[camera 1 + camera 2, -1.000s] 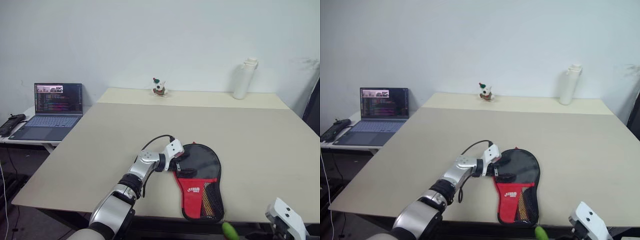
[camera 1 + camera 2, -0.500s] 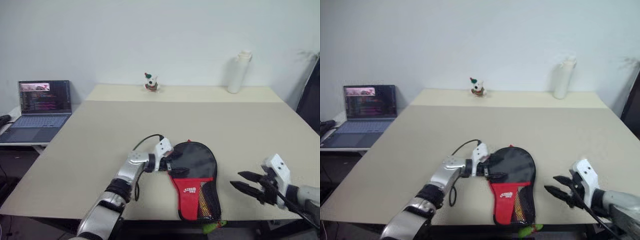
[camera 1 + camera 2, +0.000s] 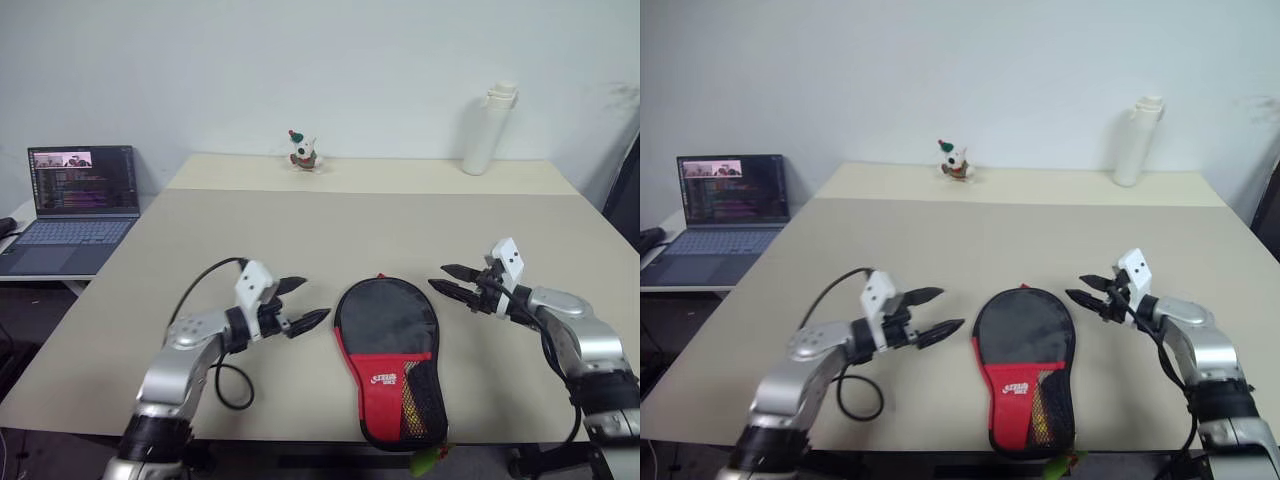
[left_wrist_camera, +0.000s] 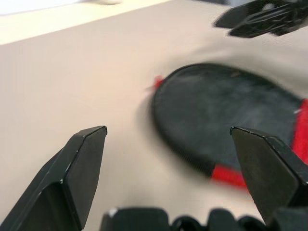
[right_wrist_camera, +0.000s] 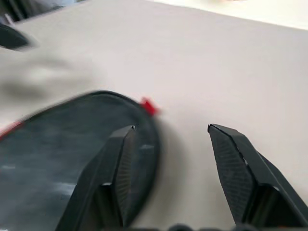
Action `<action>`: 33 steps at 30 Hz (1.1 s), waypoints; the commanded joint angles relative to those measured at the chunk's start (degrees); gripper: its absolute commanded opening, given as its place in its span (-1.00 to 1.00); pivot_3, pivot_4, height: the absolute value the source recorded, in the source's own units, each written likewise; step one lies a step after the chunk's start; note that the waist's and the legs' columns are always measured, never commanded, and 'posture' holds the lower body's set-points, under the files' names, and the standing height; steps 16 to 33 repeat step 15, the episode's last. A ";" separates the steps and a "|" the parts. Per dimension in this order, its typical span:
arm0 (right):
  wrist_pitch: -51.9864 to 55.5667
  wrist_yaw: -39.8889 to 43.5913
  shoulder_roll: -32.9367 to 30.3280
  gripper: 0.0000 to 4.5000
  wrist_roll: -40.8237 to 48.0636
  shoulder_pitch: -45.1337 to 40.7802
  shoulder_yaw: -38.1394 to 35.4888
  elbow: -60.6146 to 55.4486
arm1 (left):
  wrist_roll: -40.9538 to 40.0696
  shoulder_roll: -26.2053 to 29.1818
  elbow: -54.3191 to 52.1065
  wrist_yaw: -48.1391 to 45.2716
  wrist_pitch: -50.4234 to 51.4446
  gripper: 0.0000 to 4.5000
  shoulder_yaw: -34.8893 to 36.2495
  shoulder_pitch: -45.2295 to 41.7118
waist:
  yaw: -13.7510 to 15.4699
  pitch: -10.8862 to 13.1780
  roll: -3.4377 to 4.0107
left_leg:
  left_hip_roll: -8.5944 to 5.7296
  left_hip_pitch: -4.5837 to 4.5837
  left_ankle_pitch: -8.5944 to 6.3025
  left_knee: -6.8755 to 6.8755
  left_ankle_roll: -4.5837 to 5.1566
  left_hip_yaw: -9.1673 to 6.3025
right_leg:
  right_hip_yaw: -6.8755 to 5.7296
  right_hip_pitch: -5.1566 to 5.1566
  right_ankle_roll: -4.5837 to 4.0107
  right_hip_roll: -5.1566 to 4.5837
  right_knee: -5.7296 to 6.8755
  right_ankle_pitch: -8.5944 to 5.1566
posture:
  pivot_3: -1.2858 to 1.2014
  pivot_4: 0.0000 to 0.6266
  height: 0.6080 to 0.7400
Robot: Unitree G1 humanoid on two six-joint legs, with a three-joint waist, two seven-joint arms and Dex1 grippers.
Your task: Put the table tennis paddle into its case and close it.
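The case [image 3: 389,355] lies flat on the desk [image 3: 300,230], near its front edge and about midway across, round end toward the far side, narrow end toward the front. The left gripper [image 3: 302,304] hangs just left of that round end, apart from it, pointing right. The right gripper [image 3: 447,281] hangs just right of the round end, pointing left, also clear of it. A small, longish green thing sits at the front edge beside the narrow end. Along the far edge, a figurine [image 3: 302,151] stands left of centre and a bottle [image 3: 489,128] well to the right. A laptop [image 3: 72,208] rests on a side table off the left.
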 commanded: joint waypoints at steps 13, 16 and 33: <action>-6.85 5.60 -6.62 0.19 -5.88 -0.56 -2.59 6.89 | 0.96 0.88 2.22 2.53 -6.16 1.00 -2.10 -0.91 | 0.12 0.00 0.01 | 0.07 0.16 0.02 0.07 -0.01 0.25 | 0.13 0.00 -0.09 0.02 0.30 0.05 | 0.03 -0.52 1.00; -6.17 5.54 -7.54 0.19 -6.55 -0.03 -2.71 6.14 | 0.72 0.35 3.90 2.52 -6.99 1.00 -2.13 -1.55 | 0.12 0.01 0.01 | 0.05 0.14 0.02 0.07 -0.01 0.24 | 0.13 0.00 -0.09 0.00 0.30 0.05 | 0.03 -0.52 1.00; -6.17 5.54 -7.54 0.19 -6.55 -0.03 -2.71 6.14 | 0.72 0.35 3.90 2.52 -6.99 1.00 -2.13 -1.55 | 0.12 0.01 0.01 | 0.05 0.14 0.02 0.07 -0.01 0.24 | 0.13 0.00 -0.09 0.00 0.30 0.05 | 0.03 -0.52 1.00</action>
